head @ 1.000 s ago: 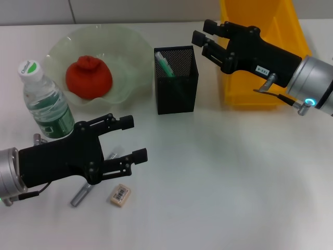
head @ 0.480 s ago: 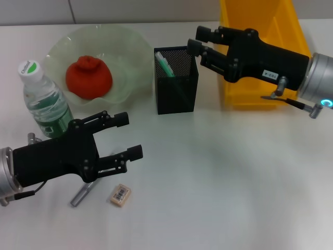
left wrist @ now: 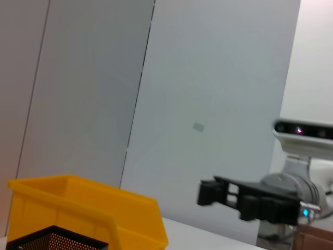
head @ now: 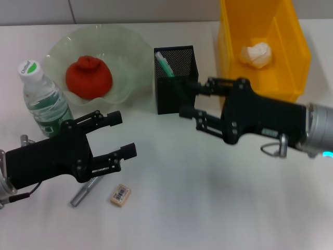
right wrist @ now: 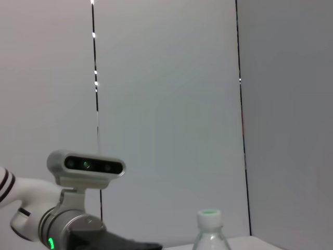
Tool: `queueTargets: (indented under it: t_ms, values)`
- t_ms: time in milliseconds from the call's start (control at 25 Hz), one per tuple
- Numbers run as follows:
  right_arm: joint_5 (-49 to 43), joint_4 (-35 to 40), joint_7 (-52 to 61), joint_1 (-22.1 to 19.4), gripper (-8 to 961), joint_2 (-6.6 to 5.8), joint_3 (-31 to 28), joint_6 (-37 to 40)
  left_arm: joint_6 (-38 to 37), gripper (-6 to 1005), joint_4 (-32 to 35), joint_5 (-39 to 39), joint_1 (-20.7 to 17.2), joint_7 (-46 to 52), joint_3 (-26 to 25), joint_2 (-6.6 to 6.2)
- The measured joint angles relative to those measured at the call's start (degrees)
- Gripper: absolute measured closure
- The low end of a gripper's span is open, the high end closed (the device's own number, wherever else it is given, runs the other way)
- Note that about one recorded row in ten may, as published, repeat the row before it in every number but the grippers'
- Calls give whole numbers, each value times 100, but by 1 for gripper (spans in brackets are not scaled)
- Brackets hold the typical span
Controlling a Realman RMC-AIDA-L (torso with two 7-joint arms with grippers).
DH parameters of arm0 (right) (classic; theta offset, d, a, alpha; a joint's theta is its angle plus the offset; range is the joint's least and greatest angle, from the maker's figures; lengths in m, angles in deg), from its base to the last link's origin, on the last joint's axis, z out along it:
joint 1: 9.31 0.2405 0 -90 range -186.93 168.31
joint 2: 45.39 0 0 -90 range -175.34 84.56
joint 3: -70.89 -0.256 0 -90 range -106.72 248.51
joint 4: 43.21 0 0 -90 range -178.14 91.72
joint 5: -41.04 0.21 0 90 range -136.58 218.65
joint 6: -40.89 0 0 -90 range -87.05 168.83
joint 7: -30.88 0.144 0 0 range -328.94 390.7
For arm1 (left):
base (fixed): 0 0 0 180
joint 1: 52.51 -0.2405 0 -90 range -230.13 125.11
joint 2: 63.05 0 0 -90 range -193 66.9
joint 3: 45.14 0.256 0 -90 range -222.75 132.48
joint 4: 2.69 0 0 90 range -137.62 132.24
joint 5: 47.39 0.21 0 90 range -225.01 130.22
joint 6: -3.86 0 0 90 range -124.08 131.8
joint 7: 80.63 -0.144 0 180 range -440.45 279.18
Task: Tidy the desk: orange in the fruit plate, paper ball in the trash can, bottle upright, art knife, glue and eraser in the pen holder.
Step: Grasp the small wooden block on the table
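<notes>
Head view alone shows eraser.

Yellow trash can, black mesh pen holder, pale green fruit plate, red-orange orange, white surface.

The desk is a smooth, matt white surface with a faint sheen. The plate looks like pale green translucent glass or plastic, glossy, with a wavy rim. The orange in it has a dull, slightly bumpy skin. The bottle is clear, shiny plastic with a white plastic cap and a green printed label. The pen holder is black metal mesh, matt. The bin is smooth yellow plastic, slightly glossy; the paper ball inside is crumpled white paper. The knife has a brushed grey metal look. The eraser is matt beige with a printed sleeve. Both grippers, left and right, are matt black plastic on silver metal wrists.
</notes>
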Motion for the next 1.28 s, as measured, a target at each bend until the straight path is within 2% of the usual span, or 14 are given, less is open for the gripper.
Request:
queueTargets:
  t_ms: [240,400,520,600,680,720,840,880,960,1080,1120,1200,1280]
  values:
    - [24,-548,-312,-81,461,11,-26,45,-22,215,11,-3,-5,6,-24,1]
    - [394,-1348,-1187,-139,440,30,6,279,-121,215,17,-4,6,50,-45,13]
    - [690,-1788,-1558,-142,260,31,-15,325,-127,216,172,4,25,561,-41,5]
    - [821,-1942,-1633,-151,246,31,-27,311,-126,216,305,31,13,811,-16,4]
    - [844,-1983,-1646,-153,231,31,-34,275,-121,216,798,141,-26,1371,83,5]
    - [860,-2021,-1658,-154,224,31,-57,204,-105,216,1438,289,-72,1988,245,19]
    - [863,-2027,-1695,-143,224,30,-90,110,-65,216,2356,464,-121,2859,527,26]
    - [863,-2027,-1695,-143,224,30,-90,110,-65,216,2356,464,-121,2859,527,26]
    - [866,-2006,-1707,-96,224,28,-102,-87,-3,216,2954,718,-127,3384,579,27]
    - [868,-1998,-1708,-79,224,27,-102,-137,55,219,3267,903,-127,3705,619,27]
    - [892,-1998,-1711,-38,224,26,-104,-198,127,220,4046,1364,-108,4431,832,28]
    - [915,-2000,-1711,9,223,25,-104,-274,128,221,4410,1582,-89,4762,977,26]
    - [918,-2002,-1711,43,223,25,-104,-343,83,223,4962,1906,-70,5275,1375,23]
